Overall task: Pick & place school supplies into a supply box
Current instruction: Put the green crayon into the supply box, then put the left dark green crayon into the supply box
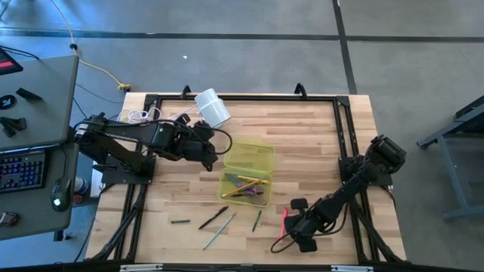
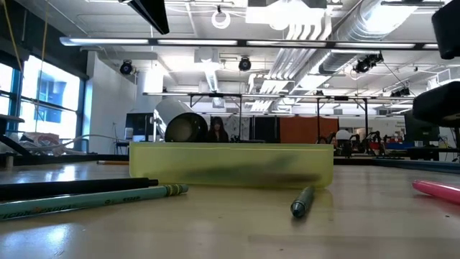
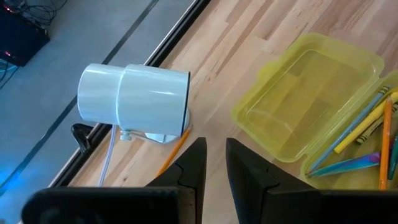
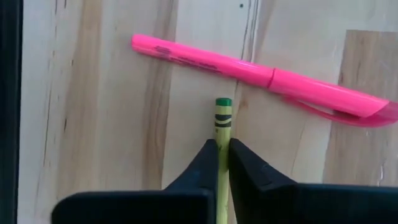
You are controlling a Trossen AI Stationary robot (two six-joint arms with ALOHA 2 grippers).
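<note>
A yellow pencil (image 4: 222, 143) lies at the fingertips of the right end effector (image 4: 218, 163) beside the pink pen (image 4: 261, 78); the left end effector (image 3: 211, 168) is held part-open, empty, near the supply box (image 3: 298, 106).

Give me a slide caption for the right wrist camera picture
Right tool over a yellow pencil, its green end pointing at a pink pen lying on the wooden table.

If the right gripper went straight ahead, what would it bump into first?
Probably the pink pen. The right gripper, over a yellow pencil, points at it, and the pen lies crosswise just past the pencil's tip.
</note>
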